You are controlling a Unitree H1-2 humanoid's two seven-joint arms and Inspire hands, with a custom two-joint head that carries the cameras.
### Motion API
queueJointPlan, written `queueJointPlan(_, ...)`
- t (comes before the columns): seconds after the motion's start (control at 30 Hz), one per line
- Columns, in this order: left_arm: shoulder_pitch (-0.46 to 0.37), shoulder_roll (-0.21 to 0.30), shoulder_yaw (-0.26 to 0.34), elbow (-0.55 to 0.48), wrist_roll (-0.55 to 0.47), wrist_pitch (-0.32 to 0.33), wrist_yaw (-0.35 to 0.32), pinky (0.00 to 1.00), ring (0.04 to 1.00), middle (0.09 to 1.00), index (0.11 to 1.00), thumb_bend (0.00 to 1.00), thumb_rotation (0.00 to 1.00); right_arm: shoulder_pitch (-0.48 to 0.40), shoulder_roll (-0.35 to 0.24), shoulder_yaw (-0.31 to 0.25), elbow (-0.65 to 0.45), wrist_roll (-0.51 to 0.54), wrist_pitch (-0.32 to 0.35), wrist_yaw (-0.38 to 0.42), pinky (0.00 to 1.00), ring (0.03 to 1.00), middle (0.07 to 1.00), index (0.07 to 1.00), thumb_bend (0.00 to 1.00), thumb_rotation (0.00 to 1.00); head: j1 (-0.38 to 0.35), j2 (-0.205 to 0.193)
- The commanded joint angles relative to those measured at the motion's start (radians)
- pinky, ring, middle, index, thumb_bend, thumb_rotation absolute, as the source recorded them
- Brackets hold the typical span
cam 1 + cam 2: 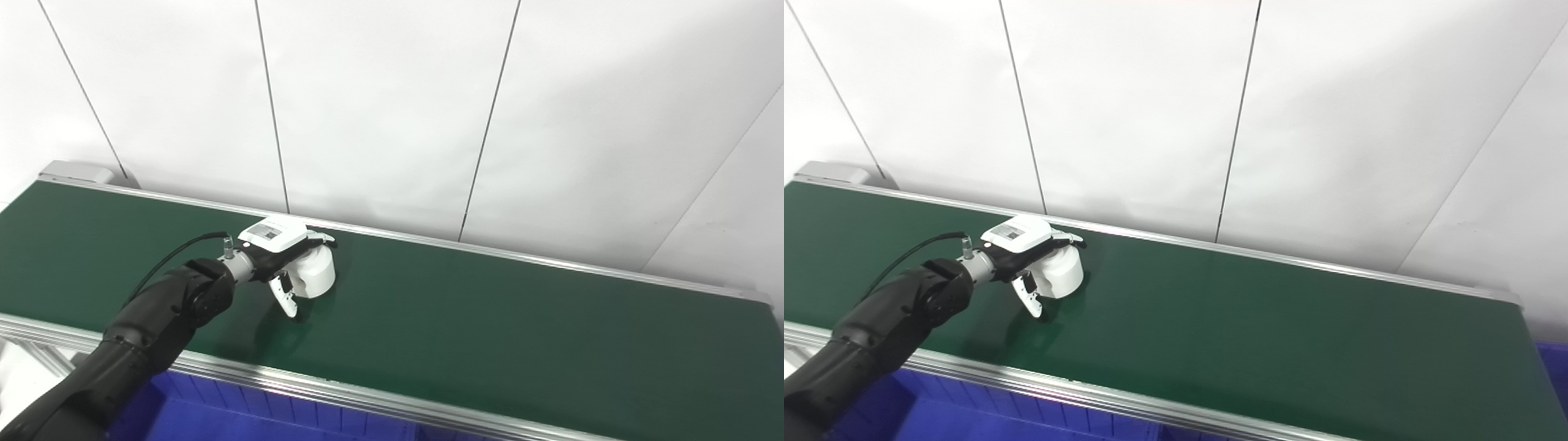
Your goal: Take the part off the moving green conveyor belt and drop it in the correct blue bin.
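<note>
A white cylindrical part (317, 274) stands on the green conveyor belt (490, 318), near its far rail. My left hand (283, 254) reaches over the belt from the left and sits over the part. Its fingers (321, 237) curve across the top and far side of the part. Its thumb (286, 299) points down at the belt on the near side, slightly apart from the part. The part rests on the belt and also shows in the right eye view (1062, 274). My right hand is not in view.
A blue bin (257, 413) lies below the belt's near metal rail (367, 395). A second patch of blue bin (1557, 367) shows past the belt's right end. White wall panels stand behind the far rail.
</note>
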Motion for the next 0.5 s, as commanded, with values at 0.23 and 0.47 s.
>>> queueJointPlan(0.23,-0.075,-0.019,-0.039,0.059,0.066,-0.065,0.301,0.43,0.437,0.512,0.490,0.51,0.00,0.026,0.013,-0.003,-0.045,-0.011,-0.055,0.011,0.96,0.982,1.000,1.000,1.00,0.89,0.003,0.005)
queueJointPlan(0.47,-0.082,-0.006,-0.034,0.020,0.051,-0.086,0.286,0.41,0.414,0.523,0.495,0.50,0.00,0.027,0.015,-0.009,-0.045,-0.012,-0.055,0.023,0.97,0.983,1.000,1.000,1.00,0.89,0.003,0.009)
